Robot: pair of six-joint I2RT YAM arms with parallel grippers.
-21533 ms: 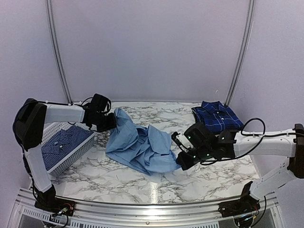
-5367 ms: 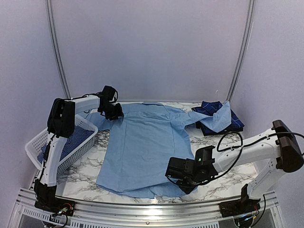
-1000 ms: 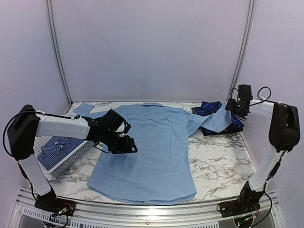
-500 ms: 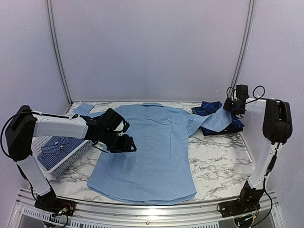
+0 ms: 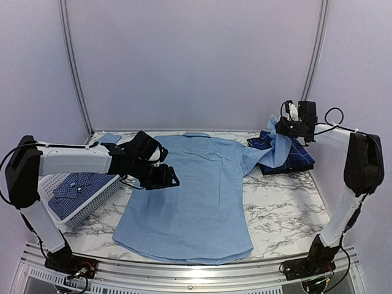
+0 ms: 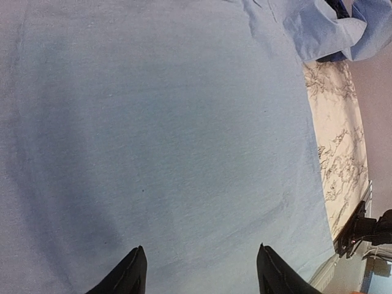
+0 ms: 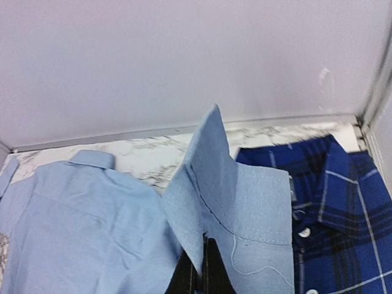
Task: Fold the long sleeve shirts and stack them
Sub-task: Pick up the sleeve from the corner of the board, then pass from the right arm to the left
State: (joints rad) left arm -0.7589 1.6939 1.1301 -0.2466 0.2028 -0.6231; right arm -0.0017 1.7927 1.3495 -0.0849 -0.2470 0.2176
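A plain light blue long sleeve shirt [image 5: 196, 190] lies spread flat, collar toward the back wall. My left gripper [image 5: 166, 179] hovers open over its left half; in the left wrist view its gripper [image 6: 199, 272] has only smooth blue cloth [image 6: 171, 122] between the jaws. At the back right, my right gripper [image 5: 280, 130] is shut on the shirt's right sleeve cuff [image 7: 245, 196] and holds it raised above a folded dark navy plaid shirt [image 5: 294, 156]. In the right wrist view the gripper [image 7: 205, 266] pinches the cuff's edge, beside the plaid shirt [image 7: 343, 202].
A white basket [image 5: 98, 196] stands at the left edge with a small blue-and-white check shirt [image 5: 73, 187] inside. The blue shirt's left cuff [image 5: 110, 138] lies on the marble at the back left. Bare marble [image 5: 282, 208] shows to the right of the shirt.
My right gripper has shut on the sleeve cuff and lifted it off the plaid shirt. My left gripper has shifted toward the front over the shirt and opened.
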